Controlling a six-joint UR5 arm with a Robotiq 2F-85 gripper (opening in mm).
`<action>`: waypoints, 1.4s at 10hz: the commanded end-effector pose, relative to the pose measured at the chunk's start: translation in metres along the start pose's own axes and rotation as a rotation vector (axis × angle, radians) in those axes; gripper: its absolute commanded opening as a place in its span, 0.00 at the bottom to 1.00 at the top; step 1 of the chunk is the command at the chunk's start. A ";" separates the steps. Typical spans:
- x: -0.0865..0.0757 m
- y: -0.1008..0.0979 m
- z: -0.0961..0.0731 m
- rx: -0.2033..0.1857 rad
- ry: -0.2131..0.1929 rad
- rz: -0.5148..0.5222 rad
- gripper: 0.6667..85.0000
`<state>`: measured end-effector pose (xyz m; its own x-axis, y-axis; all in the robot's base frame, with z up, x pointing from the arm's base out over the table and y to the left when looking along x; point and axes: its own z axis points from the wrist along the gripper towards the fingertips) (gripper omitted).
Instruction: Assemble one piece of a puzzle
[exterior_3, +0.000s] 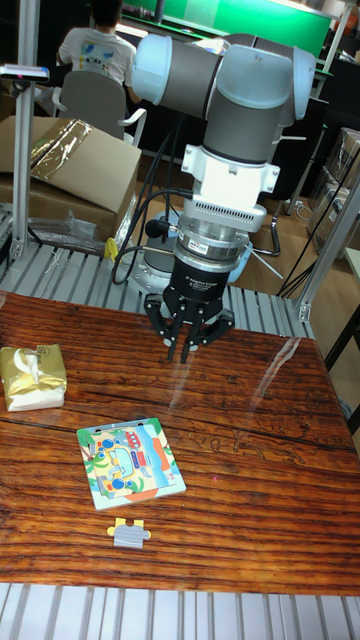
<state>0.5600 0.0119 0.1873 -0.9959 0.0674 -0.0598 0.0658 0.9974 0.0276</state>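
1. Gripper (186, 347) hangs above the counter's (260, 440) far edge, jaws nearly closed, empty.
2. Loose puzzle piece (129, 533) lies by the near edge, just beside the puzzle board (130, 464), likely staged for pickup.

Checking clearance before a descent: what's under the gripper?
Bare wooden table lies under the gripper. The puzzle board and loose piece sit nearer the camera, not beneath it.
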 end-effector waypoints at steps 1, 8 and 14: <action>-0.003 0.004 -0.001 -0.013 -0.010 0.013 0.01; -0.003 0.005 -0.001 -0.016 -0.008 -0.007 0.01; -0.004 0.004 -0.001 -0.015 -0.008 -0.004 0.01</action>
<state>0.5633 0.0136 0.1873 -0.9960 0.0595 -0.0664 0.0576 0.9979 0.0305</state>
